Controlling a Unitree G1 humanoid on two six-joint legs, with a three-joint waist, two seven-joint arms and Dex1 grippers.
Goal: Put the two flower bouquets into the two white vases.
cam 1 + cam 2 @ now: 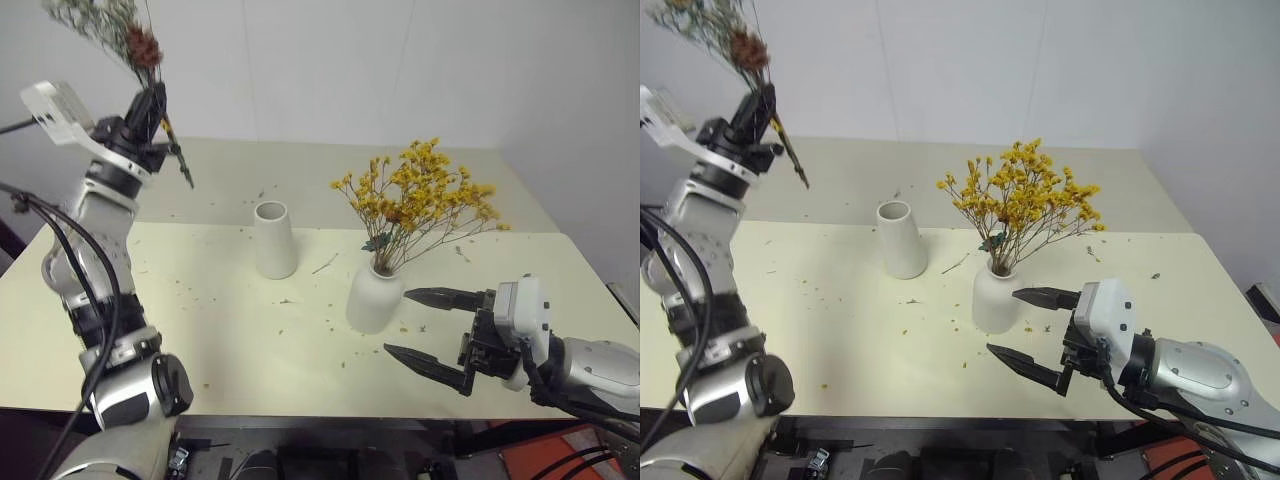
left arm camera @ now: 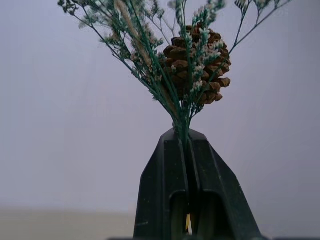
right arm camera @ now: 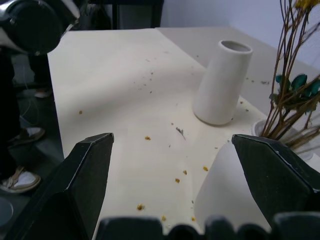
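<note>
The big spray of tiny yellow-orange blossoms on thin brown stems (image 1: 425,200) stands in the squat, rounded matte white vase with the narrow neck (image 1: 374,296), its stems leaning away from the taller vase and its blossoms fanning out above the neck. This squat vase serves as the landmark: it sits on the pale cream surface (image 1: 240,350), near the middle.

The taller tapered white ceramic vase with the wide mouth (image 1: 274,240) stands upright on the same surface, near the squat vase, on the robot's left of it and a little farther back; its mouth holds nothing.

The smaller grey-green dried bunch with a brown pine cone (image 1: 118,28) is high in the air, well apart from the squat vase, up and far to the robot's left of it. The left hand (image 1: 152,100) has its two black fingers pressed together on the bunch's stems, just below the pine cone, with the sprigs pointing upward.

The right hand (image 1: 425,330) hangs just beside the squat vase, on the robot's right of it, above the surface. Its fingers are spread wide and carry nothing.

Small yellow and green crumbs of dried plant (image 1: 290,300) lie scattered on the surface around both vases.
</note>
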